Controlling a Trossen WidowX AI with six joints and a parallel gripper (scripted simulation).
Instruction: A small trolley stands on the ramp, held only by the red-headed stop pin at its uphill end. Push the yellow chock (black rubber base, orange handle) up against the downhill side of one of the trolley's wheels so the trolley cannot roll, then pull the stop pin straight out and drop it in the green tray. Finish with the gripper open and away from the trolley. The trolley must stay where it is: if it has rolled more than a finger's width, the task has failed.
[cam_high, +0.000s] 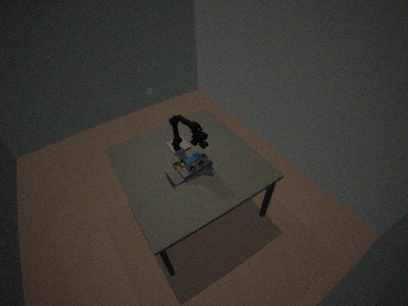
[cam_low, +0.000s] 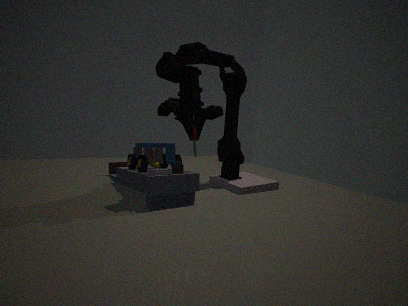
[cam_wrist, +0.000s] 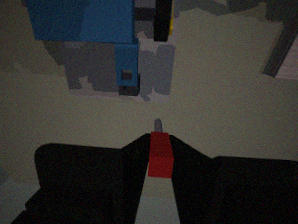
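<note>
My gripper is shut on the red-headed stop pin. The pin's grey shaft hangs free below the fingers, in the air beyond the ramp's uphill end. The blue trolley stands on the grey ramp; a square hole shows in its blue end tab. The yellow chock with its orange handle is near the trolley's downhill end; contact with a wheel is not clear. The green tray is small and dark beyond the ramp.
The arm's pale base plate stands behind the ramp; a pale slab shows at the wrist view's right edge. The table carries everything. The light is dim.
</note>
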